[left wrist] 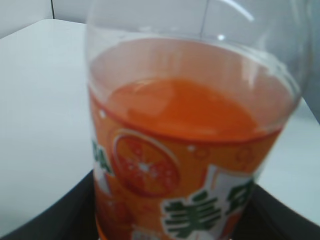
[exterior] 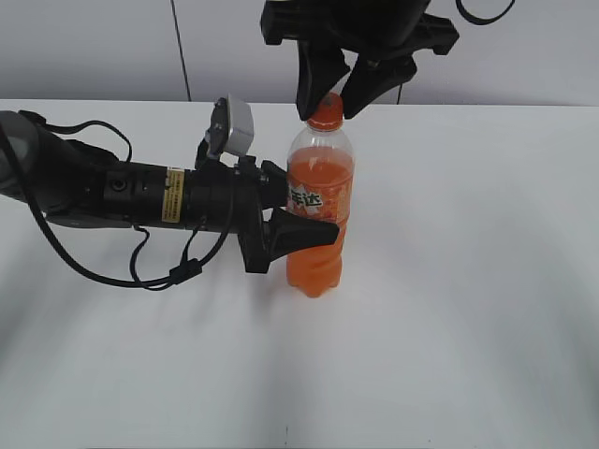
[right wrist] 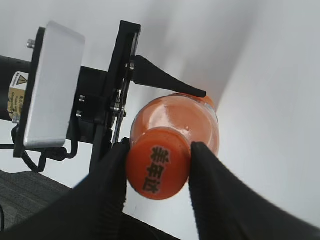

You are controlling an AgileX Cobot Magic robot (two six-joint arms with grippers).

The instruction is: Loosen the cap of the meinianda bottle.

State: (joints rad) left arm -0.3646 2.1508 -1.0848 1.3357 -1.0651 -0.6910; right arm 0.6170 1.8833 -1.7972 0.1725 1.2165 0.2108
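1. The plain white tabletop (exterior: 468,327) carried the tall clear plastic meinianda bottle (exterior: 319,210) of orange soda, standing upright near the middle with its long axis vertical.
2. The left gripper (exterior: 298,210), black and reaching in sideways from the left, was closed around the bottle's labelled middle, one finger in front and one behind, bracing the body.
3. The right gripper (exterior: 325,105) came down from above. Its two black fingers (right wrist: 109,190) flanked the small round orange plastic screw cap (exterior: 327,111) and appeared pressed against its sides, though contact on the far side was hard to confirm.
4. The coming twist, as I judged it, turned on one relation: the cap sat directly below the right gripper and between its fingers, on the bottle's vertical axis, so rotation about that axis should turn it while the left arm held the body.
5. The right wrist view showed the cap's top with its printed characters, and the left gripper's fingers beyond it.
6. The left wrist view showed the label and the liquid level.
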